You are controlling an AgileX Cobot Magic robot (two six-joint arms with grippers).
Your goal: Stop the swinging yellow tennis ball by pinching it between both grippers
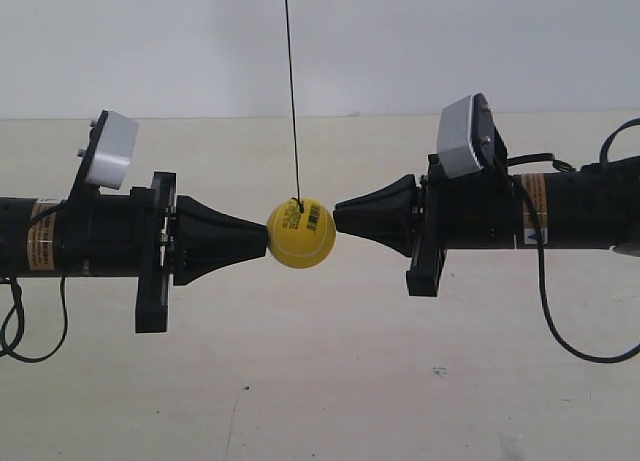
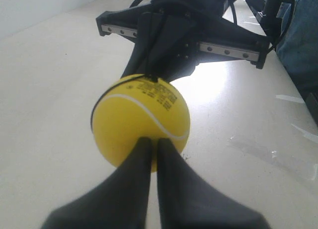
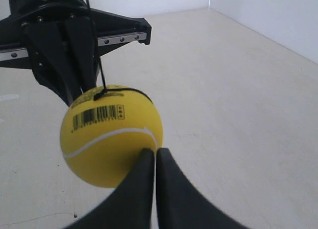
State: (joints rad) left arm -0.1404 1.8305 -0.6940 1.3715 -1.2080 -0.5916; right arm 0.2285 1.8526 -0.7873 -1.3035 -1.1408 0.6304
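Note:
The yellow tennis ball (image 1: 301, 233) hangs on a thin dark string (image 1: 291, 91) above the pale table, held between two black cone tips. My left gripper (image 1: 262, 243), the arm at the exterior view's left, is shut, and its tip touches the ball's side. My right gripper (image 1: 340, 218) is shut too, its tip against the ball's upper right near the barcode sticker. In the left wrist view the fingers (image 2: 143, 152) lie together against the ball (image 2: 134, 119). The right wrist view shows my right gripper (image 3: 155, 152) pressed to the ball (image 3: 107, 139).
A pale table (image 1: 320, 381) lies below, with a white wall (image 1: 400, 41) behind it. Black cables (image 1: 560, 331) hang in loops from both arms. Something blue (image 2: 303, 40) stands past the table edge in the left wrist view.

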